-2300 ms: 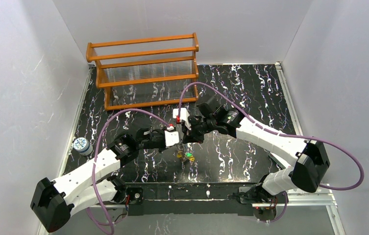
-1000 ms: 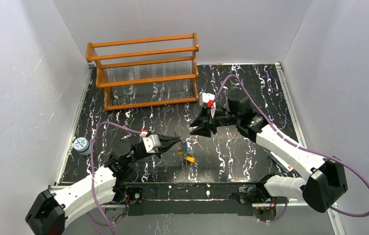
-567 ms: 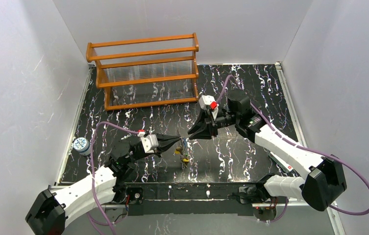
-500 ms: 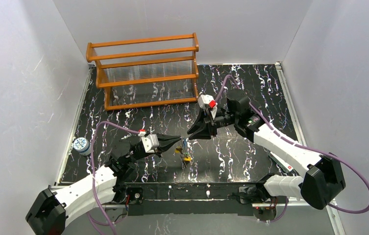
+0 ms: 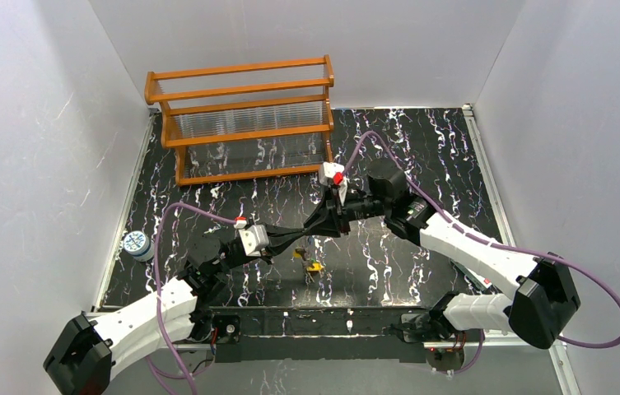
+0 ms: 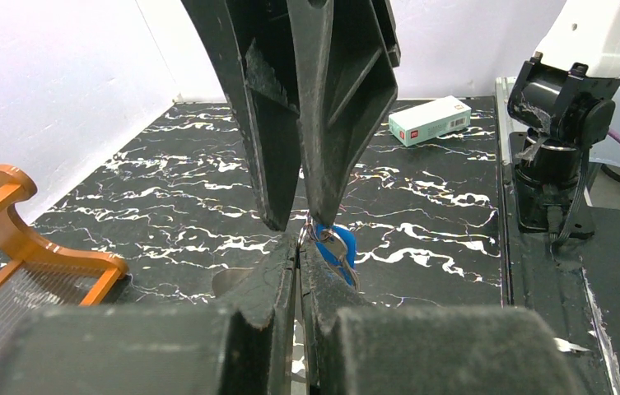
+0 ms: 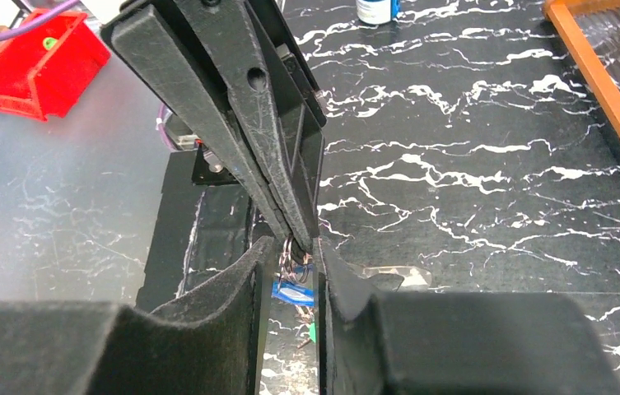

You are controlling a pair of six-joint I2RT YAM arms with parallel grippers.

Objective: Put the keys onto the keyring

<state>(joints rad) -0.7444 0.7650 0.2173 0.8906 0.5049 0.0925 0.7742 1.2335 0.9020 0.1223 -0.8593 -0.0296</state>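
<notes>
Black white-veined tabletop (image 5: 430, 156), white walls (image 5: 34, 148) on three sides. Orange rack (image 5: 240, 90) at far left, small jar (image 5: 136, 243) at left edge. Left gripper (image 6: 299, 245) clenched on keyring (image 6: 313, 234), keys (image 5: 311, 262) dangling above near-centre. Right gripper (image 7: 290, 247) tips straddle ring; grip cannot be told

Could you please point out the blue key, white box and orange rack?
blue key (image 6: 347, 247): left wrist view, plastic head.
white box (image 6: 438, 113): left wrist view, top face.
orange rack (image 5: 240, 67): top external view, top rail.
</notes>
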